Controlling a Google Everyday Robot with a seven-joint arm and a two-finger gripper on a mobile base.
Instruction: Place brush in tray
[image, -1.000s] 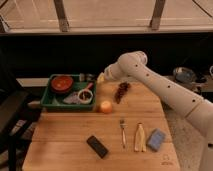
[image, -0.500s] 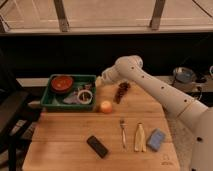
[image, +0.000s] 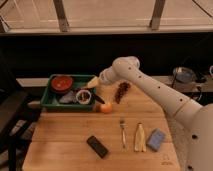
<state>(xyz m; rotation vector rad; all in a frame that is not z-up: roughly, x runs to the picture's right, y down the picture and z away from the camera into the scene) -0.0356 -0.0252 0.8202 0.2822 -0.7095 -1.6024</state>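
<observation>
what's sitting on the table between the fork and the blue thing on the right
In the camera view, a pale yellowish object, possibly a banana, lies between the fork and the blue object. The gripper is at the tray's right edge.

One camera only, high and set back off the desk's front edge, tilted down toward the far edge and dark window wall, whole wooden desk (image: 75, 132) in frame, gripper (image: 93, 83) over the green tray (image: 48, 98) by the far-left corner, arm entering from the right.
</observation>
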